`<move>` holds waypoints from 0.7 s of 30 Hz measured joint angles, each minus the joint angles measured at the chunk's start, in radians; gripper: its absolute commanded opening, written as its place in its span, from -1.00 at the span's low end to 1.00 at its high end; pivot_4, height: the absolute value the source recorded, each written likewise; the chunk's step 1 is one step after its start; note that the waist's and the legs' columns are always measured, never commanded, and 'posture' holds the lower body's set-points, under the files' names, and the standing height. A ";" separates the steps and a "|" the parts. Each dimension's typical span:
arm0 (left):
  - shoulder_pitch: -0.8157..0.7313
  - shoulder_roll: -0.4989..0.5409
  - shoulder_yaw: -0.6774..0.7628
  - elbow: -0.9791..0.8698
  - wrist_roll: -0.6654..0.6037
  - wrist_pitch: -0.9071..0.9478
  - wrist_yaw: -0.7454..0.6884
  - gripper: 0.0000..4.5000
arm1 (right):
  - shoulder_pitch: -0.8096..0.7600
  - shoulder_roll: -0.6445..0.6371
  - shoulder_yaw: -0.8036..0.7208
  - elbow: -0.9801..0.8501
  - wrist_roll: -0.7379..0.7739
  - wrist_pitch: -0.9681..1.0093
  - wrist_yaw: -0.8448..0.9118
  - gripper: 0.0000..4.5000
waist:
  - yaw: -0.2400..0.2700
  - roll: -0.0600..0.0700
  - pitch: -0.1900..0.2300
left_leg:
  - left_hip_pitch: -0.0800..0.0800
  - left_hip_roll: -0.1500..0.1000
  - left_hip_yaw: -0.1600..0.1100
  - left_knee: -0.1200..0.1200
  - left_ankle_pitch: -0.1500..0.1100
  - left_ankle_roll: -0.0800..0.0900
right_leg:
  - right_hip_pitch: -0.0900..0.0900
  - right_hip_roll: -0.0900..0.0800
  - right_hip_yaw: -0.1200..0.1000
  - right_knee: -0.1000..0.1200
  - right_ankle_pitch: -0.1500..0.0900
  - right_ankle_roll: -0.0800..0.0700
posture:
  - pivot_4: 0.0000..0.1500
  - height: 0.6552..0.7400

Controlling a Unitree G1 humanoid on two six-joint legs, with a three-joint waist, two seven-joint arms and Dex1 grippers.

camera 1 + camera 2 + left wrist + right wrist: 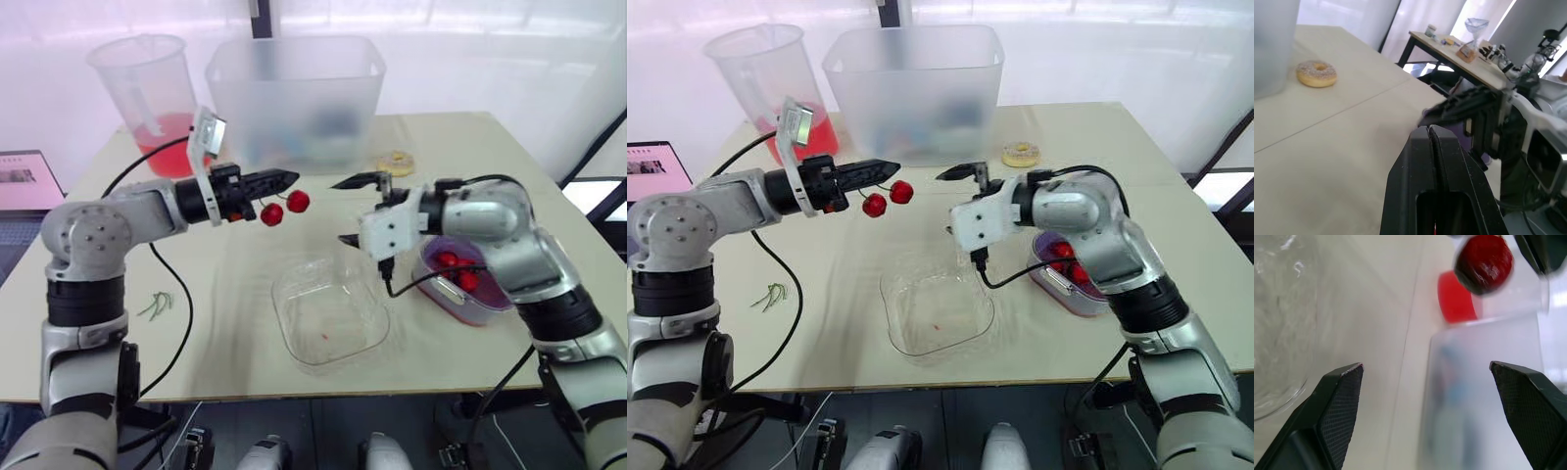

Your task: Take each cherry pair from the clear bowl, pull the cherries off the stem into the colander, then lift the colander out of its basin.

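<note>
Above the table (490,147), left tool (291,178) clamps cherry pair (272,213) — probably by stem; right tool (1426,366) gapes.

free: tabletop (225,284) between clear bowl (328,313), frosted bin (294,98) | obstacle right: basin (470,313)

Beige table (225,294) with clear bowl (330,311), basin (482,315), doughnut (397,160)

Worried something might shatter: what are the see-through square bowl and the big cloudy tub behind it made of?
The clear square bowl looks like thin glossy plastic, though glass is possible: fully transparent, rounded corners, bright glints on its rim. The large frosted rectangular tub looks like matte translucent plastic: its contents show only as blurred shapes through milky walls.
</note>
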 measured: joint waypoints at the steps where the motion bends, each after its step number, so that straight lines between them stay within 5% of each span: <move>1: 0.001 0.001 0.000 -0.007 -0.002 0.000 -0.016 -1.00 | 0.005 0.025 -0.048 -0.012 0.074 0.119 -0.001 0.97 | 0.000 0.000 0.000 | 0.000 0.000 0.000 0.000 0.000 0.000 | 0.000 0.000 0.000 0.000 0.000 0.000 | 1.00 1.00; 9: 0.002 -0.006 -0.001 -0.046 -0.029 0.008 -0.067 -1.00 | -0.009 0.023 -0.297 -0.014 0.737 0.964 0.148 0.97 | 0.007 0.000 0.000 | 0.000 -0.001 -0.002 0.001 0.000 0.000 | 0.003 -0.002 -0.001 -0.002 0.000 0.000 | 1.00 1.00; 21: 0.028 -0.012 -0.002 -0.120 -0.091 0.062 -0.070 -1.00 | -0.051 0.157 -0.283 -0.047 0.916 1.109 0.002 0.97 | 0.007 0.000 0.000 | 0.000 -0.002 -0.002 0.001 0.000 0.000 | 0.002 -0.003 -0.001 -0.001 0.000 0.000 | 1.00 1.00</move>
